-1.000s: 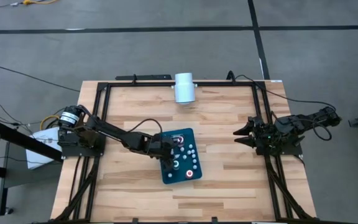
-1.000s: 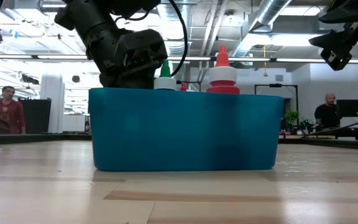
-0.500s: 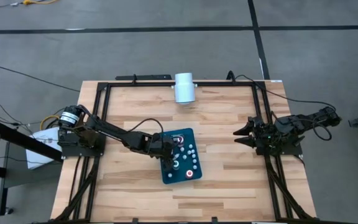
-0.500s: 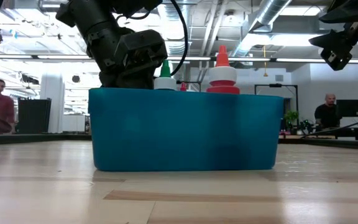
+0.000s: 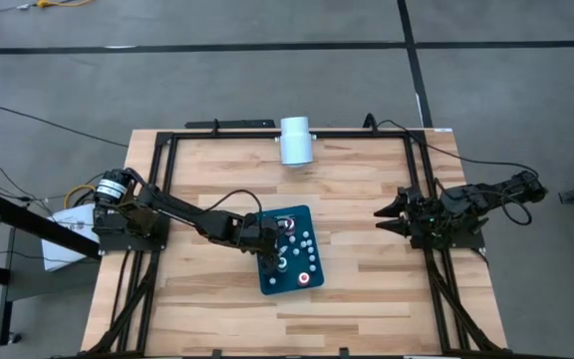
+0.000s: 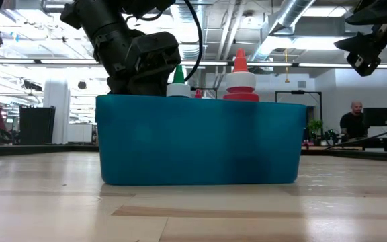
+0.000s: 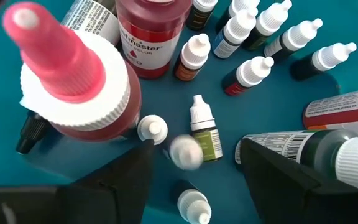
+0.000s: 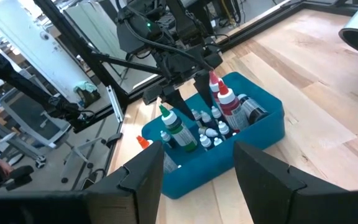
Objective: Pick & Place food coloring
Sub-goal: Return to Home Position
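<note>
While the left gripper hangs spread over them, tiny white-capped food coloring bottles, right gripper spread

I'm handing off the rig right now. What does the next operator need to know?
Left gripper: open, gripping nothing, low over the blue bin.
Right gripper: open, empty, parked at the table's right edge.
Food coloring bottles: every one in view is inside the bin; the large red-tipped bottle and green-tipped bottle stand upright.
Done: placing, as far as the views show.
Left: pull the left arm back to home.
</note>
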Tool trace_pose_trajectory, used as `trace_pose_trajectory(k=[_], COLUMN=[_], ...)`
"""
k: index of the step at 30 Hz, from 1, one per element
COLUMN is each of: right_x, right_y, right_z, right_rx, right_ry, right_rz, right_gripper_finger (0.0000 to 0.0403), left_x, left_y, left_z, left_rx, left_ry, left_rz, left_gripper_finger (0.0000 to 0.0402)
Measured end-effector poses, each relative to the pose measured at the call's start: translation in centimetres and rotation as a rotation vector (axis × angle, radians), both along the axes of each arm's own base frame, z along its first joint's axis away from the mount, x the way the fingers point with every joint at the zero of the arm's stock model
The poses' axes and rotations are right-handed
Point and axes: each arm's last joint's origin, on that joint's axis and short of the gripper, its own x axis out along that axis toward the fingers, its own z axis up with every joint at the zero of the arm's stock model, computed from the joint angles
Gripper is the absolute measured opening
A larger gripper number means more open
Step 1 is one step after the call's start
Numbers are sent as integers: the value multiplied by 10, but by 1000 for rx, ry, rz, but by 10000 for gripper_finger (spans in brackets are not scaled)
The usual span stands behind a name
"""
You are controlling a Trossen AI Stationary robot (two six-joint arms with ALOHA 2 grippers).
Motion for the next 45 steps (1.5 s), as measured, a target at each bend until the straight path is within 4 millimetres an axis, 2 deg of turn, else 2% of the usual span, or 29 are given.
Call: trace_pose_trajectory(k=[5, 10, 16, 27, 39, 45], right_x=[0, 0, 0, 0, 0, 0], right_y=[0, 0, 0, 0, 0, 0], right_z=[0, 0, 0, 0, 0, 0], right_rx=[10, 10, 10, 10, 8, 8], right_ry=[1, 1, 1, 1, 6, 6], right_rz=[-1, -1, -1, -1, -2, -2], right_gripper_finger=[182, 182, 182, 182, 182, 182], left_x=[0, 1, 8, 13, 10, 1], left_y=[0, 0, -1, 1, -14, -27], left_z=[0, 2, 21, 86, 169, 198], left_rx=[10, 6, 41, 177, 310, 392], left_ry=[-3, -4, 20, 129, 25, -36], left_rz=[8, 8, -10, 27, 68, 85], left_gripper_finger=[255, 263, 263, 263, 262, 262])
